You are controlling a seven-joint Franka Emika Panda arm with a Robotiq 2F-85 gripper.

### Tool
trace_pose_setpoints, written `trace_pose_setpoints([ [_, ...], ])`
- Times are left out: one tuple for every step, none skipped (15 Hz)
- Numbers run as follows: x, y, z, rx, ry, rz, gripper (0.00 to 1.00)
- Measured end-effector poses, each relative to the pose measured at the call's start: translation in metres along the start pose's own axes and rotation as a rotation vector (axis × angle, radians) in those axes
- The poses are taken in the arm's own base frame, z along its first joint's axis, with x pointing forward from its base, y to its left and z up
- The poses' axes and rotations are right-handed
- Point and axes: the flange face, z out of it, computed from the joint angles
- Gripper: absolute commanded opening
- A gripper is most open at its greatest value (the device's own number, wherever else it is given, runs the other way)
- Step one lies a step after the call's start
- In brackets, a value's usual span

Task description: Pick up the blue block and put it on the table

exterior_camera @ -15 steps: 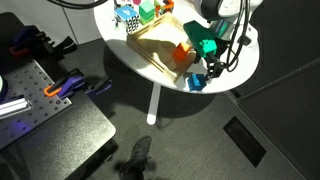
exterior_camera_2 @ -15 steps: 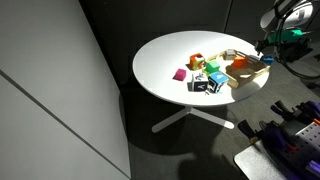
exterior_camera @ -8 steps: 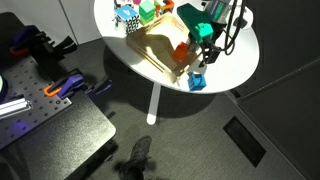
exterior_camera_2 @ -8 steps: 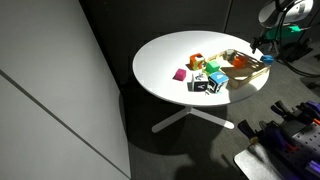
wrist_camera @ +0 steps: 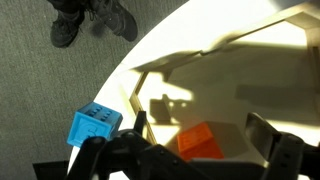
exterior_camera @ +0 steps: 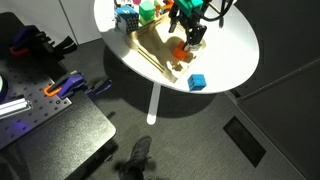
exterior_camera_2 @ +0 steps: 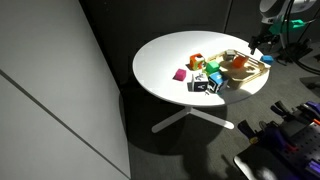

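The round white table point(exterior_camera: 235, 55) stands on splayed white legs point(exterior_camera: 152, 103) over dark grey carpet point(exterior_camera: 260, 110). In an exterior view a dark workbench point(exterior_camera: 40, 115) with orange clamps point(exterior_camera: 58, 90) sits low to one side, well apart from the table. In an exterior view a plain grey wall point(exterior_camera_2: 50, 80) runs along the other side, with open floor between it and the table.

A wooden tray point(exterior_camera: 150, 45) takes up one part of the top, with a cluster of small coloured blocks point(exterior_camera_2: 205, 78) just beside it. The rest of the white surface is bare.

The blue block point(exterior_camera: 197, 82) lies on the tabletop outside the tray, close to the rim; in the wrist view point(wrist_camera: 95, 126) it sits right by the edge, with carpet beyond it.

The gripper point(exterior_camera: 193, 40) hangs over the tray, above an orange block point(exterior_camera: 184, 52). In the wrist view its fingers point(wrist_camera: 112, 160) are spread wide with nothing between them, and the orange block point(wrist_camera: 197, 142) lies below on the tray floor. A dark pair of shoes point(wrist_camera: 90, 15) rests on the carpet past the table edge.
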Motion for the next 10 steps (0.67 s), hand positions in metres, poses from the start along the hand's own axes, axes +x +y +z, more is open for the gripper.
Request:
trace_pose_setpoints([
  [-0.006, -0.004, -0.004, -0.001, -0.015, -0.009, 1.00],
  [-0.011, -0.007, -0.009, -0.005, -0.022, -0.017, 1.00],
  [-0.016, -0.010, -0.013, -0.006, -0.022, -0.022, 1.00],
  [-0.021, -0.012, -0.017, -0.006, -0.017, -0.027, 1.00],
  [-0.025, -0.014, -0.021, -0.006, -0.004, -0.029, 1.00],
  [-0.029, -0.015, -0.024, -0.005, 0.011, -0.033, 1.00],
  [-0.033, -0.017, -0.027, -0.003, 0.024, -0.035, 1.00],
  [-0.037, -0.018, -0.029, -0.001, 0.033, -0.037, 1.00],
  [-0.041, -0.019, -0.030, 0.000, 0.039, -0.038, 1.00],
  [-0.044, -0.019, -0.031, 0.002, 0.042, -0.039, 1.00],
])
